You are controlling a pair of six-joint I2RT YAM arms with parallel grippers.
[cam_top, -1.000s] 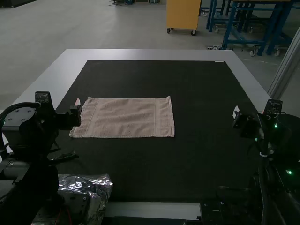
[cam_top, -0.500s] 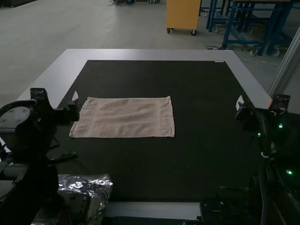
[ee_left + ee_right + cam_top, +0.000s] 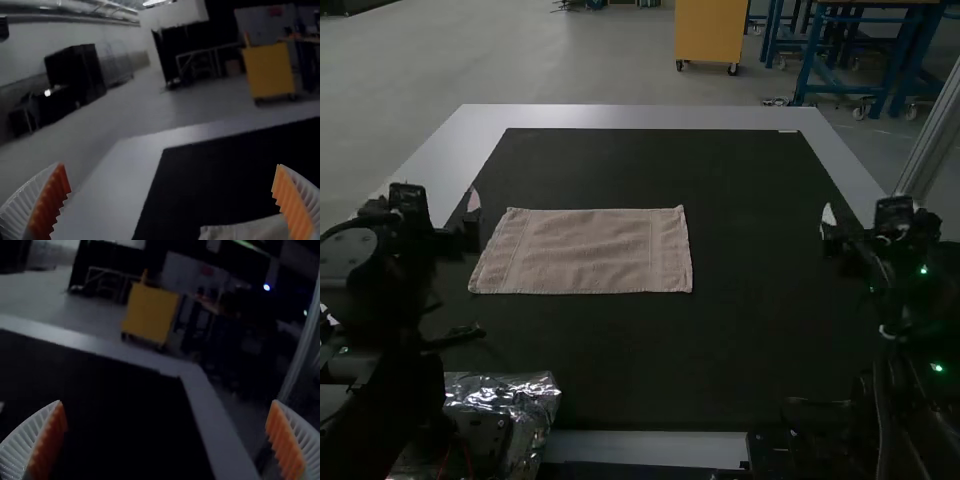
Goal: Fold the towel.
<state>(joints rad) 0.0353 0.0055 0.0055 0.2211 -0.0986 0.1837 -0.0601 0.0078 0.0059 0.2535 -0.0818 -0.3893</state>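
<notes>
While the left gripper [image 3: 172, 200] and right gripper [image 3: 167, 440] stood with jaws apart, the towel [image 3: 590, 251] lay flat, its folding apparently all to come, though hidden layers could not be ruled out.

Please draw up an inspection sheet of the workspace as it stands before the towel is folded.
Surface: black mat laid on a pale table, whose border shows around it.
Job's things: towel, a pale rectangle lying flat, slightly wrinkled, left of the mat's middle; layers cannot be told.
Clutter: crumpled silvery foil at the near left, beside the left arm.
Grippers: left gripper open and empty, off the towel's left side; right gripper open and empty, over the mat's right side.
Cables: dark cable arching over the left arm; others too dark to trace.
Surroundings: upright metal post beyond the table's right side.
</notes>
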